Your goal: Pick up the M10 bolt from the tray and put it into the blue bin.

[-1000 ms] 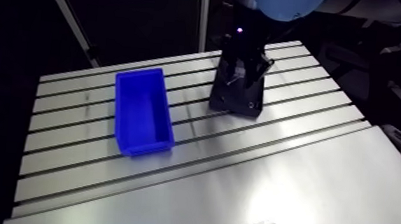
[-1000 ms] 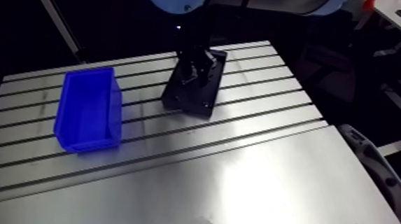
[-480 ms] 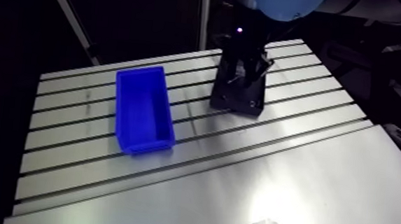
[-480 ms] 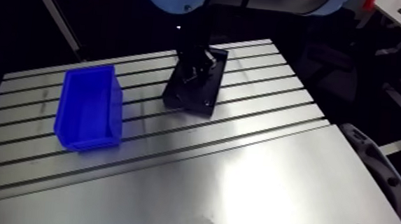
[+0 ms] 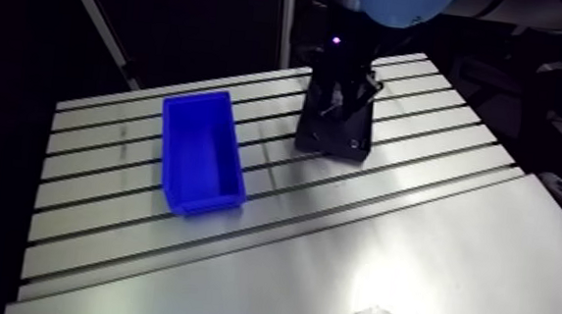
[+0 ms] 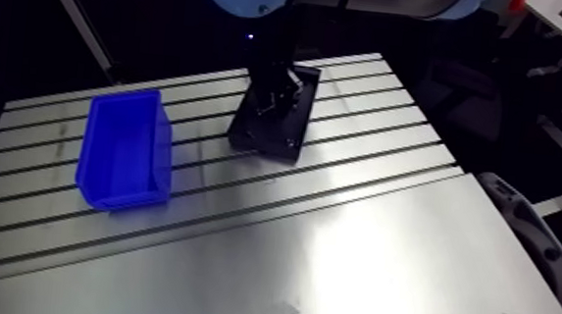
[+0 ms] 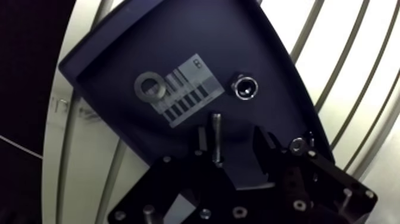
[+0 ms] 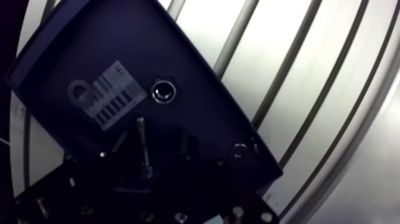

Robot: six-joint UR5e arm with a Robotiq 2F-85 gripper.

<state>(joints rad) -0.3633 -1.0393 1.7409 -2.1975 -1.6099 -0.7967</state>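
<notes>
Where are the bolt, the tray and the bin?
bolt [image 7: 216, 136]: wrist view, middle of its shank.
tray [image 7: 119, 65]: wrist view, bare floor near one corner.
bin [image 5: 201, 159]: arm view, bare inner floor.

Laid on the slotted aluminium table: a blue bin and a dark tray, apart, both lying across the slots.
</notes>
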